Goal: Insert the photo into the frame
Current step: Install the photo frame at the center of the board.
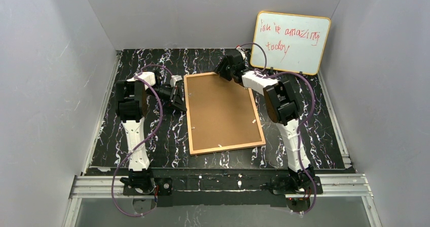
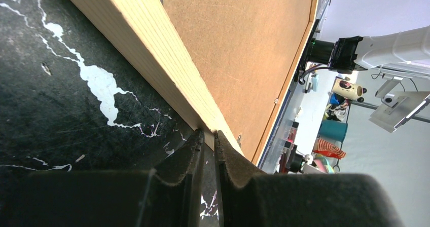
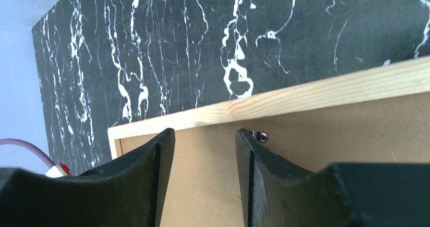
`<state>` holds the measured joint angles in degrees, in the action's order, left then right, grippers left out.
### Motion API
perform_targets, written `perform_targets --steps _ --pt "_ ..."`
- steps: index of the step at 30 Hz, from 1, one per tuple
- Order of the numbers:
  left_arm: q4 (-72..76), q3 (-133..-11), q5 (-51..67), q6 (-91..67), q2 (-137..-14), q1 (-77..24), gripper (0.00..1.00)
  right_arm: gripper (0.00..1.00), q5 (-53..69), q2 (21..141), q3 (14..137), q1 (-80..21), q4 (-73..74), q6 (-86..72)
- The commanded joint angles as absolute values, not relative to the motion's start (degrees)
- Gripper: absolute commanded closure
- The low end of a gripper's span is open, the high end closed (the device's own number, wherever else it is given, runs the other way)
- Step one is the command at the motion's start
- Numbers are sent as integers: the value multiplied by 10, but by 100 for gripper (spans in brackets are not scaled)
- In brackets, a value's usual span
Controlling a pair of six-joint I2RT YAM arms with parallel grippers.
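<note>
The frame [image 1: 223,113] lies face down in the middle of the table, its brown fibreboard back panel up inside the light wooden rail. The photo is not in view. My left gripper [image 1: 181,103] is low at the frame's left rail; in the left wrist view [image 2: 208,134] the jaws are almost together and the tips touch the rail's outer side [image 2: 152,49]. My right gripper [image 1: 221,74] is open over the frame's far edge; in the right wrist view [image 3: 205,133] its fingers hover above the back panel just inside the far rail [image 3: 304,92], beside a small metal clip [image 3: 261,136].
A whiteboard [image 1: 291,42] with red handwriting leans against the back wall at the right. Grey walls close in the black marbled table [image 1: 152,141] on three sides. Small retaining clips [image 1: 252,120] sit along the frame's back.
</note>
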<state>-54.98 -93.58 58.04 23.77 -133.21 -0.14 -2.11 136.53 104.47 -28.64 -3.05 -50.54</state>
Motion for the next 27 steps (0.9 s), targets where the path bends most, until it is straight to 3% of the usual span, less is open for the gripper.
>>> perform_targets --steps 1,8,20,27 --pt "-533 -926 491 275 -1341 -15 90 44 -75 1387 1084 -282 -16 -471" --pt "-533 -923 490 278 -1341 -15 90 46 -72 1394 1097 -282 -19 -461" --pt "-529 -917 483 278 -1343 -15 91 44 57 1314 1068 -286 -118 -432" --pt "-528 -912 484 277 -1340 -15 91 43 26 1273 1006 -296 -97 -427"
